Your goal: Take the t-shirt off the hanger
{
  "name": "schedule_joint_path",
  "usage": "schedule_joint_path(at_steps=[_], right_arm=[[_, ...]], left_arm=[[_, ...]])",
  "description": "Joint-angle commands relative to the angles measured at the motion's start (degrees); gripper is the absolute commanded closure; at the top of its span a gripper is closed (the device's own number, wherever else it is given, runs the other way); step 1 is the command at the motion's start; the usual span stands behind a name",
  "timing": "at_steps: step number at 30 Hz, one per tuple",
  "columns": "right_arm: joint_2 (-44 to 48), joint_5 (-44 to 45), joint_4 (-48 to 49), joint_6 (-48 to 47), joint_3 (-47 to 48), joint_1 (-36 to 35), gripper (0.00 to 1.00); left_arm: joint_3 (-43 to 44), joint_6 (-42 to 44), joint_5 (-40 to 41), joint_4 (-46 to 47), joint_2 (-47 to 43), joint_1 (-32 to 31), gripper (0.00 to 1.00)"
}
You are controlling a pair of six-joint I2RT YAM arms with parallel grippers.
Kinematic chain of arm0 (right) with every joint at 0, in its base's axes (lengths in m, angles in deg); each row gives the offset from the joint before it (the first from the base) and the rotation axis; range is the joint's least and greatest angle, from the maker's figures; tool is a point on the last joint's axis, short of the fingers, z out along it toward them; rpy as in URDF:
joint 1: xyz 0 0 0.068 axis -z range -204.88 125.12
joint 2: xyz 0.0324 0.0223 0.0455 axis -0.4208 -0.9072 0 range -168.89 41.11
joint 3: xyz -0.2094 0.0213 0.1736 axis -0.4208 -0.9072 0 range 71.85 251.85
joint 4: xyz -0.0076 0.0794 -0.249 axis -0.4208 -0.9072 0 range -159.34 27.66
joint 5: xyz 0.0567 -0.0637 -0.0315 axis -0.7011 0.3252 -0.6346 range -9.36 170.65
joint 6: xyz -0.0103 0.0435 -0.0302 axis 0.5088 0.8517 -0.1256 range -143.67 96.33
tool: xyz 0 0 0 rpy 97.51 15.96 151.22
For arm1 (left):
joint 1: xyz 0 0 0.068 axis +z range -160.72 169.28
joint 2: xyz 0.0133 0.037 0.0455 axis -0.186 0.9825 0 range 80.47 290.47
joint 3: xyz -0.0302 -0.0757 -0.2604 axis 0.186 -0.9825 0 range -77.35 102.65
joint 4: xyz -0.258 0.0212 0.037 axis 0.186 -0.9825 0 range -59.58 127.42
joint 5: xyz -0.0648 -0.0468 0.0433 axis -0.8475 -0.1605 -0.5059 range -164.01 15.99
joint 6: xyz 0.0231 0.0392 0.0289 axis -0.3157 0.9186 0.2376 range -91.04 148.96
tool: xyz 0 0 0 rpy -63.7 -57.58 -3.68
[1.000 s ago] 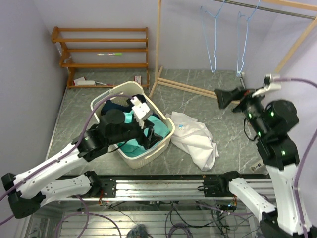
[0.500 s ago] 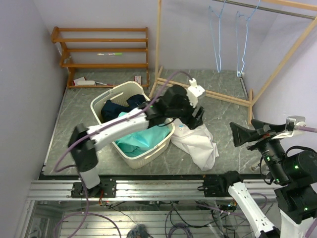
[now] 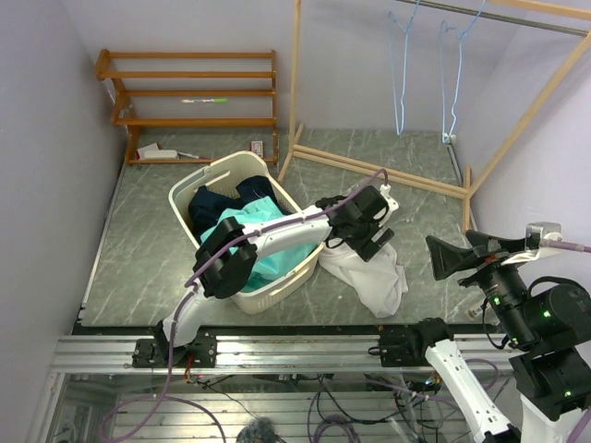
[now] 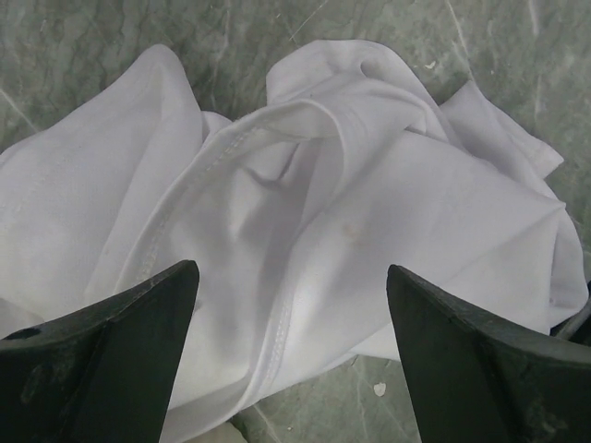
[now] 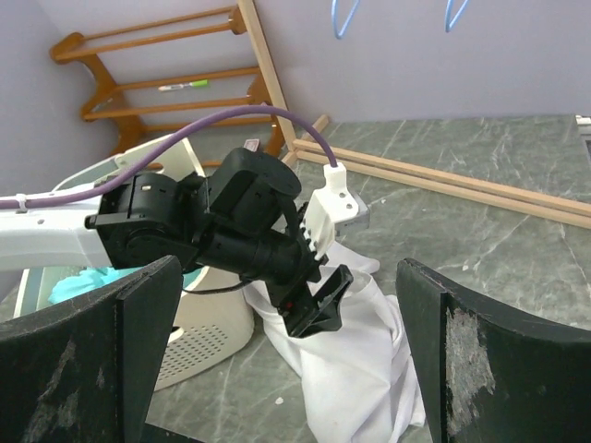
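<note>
The white t-shirt [image 3: 374, 277] lies crumpled on the grey marbled surface, right of the basket, on no hanger. It fills the left wrist view [image 4: 369, 212] and shows in the right wrist view [image 5: 369, 369]. My left gripper [image 3: 369, 242] is open and empty just above the shirt's upper edge; its fingers straddle a hem fold [image 4: 291, 272], and it also shows in the right wrist view [image 5: 319, 309]. My right gripper [image 3: 454, 258] is open and empty, raised to the right of the shirt and facing it [image 5: 288, 268]. Two bare blue hangers [image 3: 399, 69] hang on the rail at the back right.
A cream laundry basket [image 3: 268, 291] with dark and teal clothes stands left of the shirt, under the left arm. A wooden rack frame [image 3: 295, 83] and its floor bars [image 3: 388, 171] stand behind. A wooden shelf [image 3: 185, 92] is at the back left.
My left arm has swung from the basket over to the white t-shirt and come down close to it. My right arm has pulled back from the hangers to the near right.
</note>
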Motion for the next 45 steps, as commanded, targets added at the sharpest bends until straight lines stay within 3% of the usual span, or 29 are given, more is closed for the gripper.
schedule_joint_path(at_steps=[1, 16, 19, 29, 38, 45], right_arm=[[0.9, 0.3, -0.2, -1.1, -0.2, 0.2, 0.0], [1.9, -0.2, 0.7, -1.4, -0.5, 0.2, 0.0], [2.1, 0.2, 0.8, -1.6, -0.8, 0.2, 0.0], [2.3, 1.1, 1.2, -1.3, -1.5, 0.2, 0.0], [3.1, 2.7, 1.6, -1.1, -1.9, 0.2, 0.0], [3.3, 3.4, 1.3, -0.9, -1.8, 0.1, 0.0]], left_arm=[[2.9, -0.6, 5.1, -2.7, 2.0, -1.5, 0.05], [3.3, -4.0, 10.5, -3.9, 9.9, -1.6, 0.04], [2.0, -3.7, 9.2, -3.4, 10.3, -1.6, 0.18], [1.3, -2.0, 4.0, -4.0, 5.5, -1.6, 0.92], [5.2, -0.1, 10.3, -7.1, -7.4, -1.6, 0.93], [11.1, 3.2, 21.2, -12.3, -15.4, -1.4, 0.93]])
